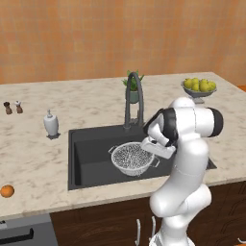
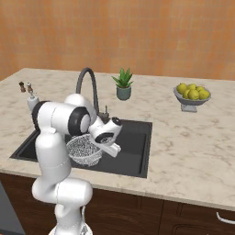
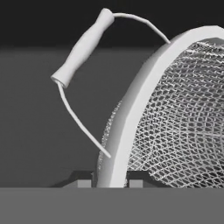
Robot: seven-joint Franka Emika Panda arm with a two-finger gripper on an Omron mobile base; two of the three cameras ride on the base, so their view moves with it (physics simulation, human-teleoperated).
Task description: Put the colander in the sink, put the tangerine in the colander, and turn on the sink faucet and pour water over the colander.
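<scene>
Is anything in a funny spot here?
Yes: the tangerine sits alone near the counter's front edge, far left of the sink. The colander is tilted in the sink, its rim pinched by the hand.

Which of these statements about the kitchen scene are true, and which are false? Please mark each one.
1. The pincer is shut on the rim of the colander. True.
2. The tangerine lies inside the colander. False: it lies on the counter, far to the left of the sink.
3. The colander is over the sink basin. True.
4. The fruit bowl holds orange fruits. False: they are yellow-green.
5. The soap dispenser stands on the counter left of the sink. True.
6. Water runs from the sink faucet. False: no water is visible.
</scene>
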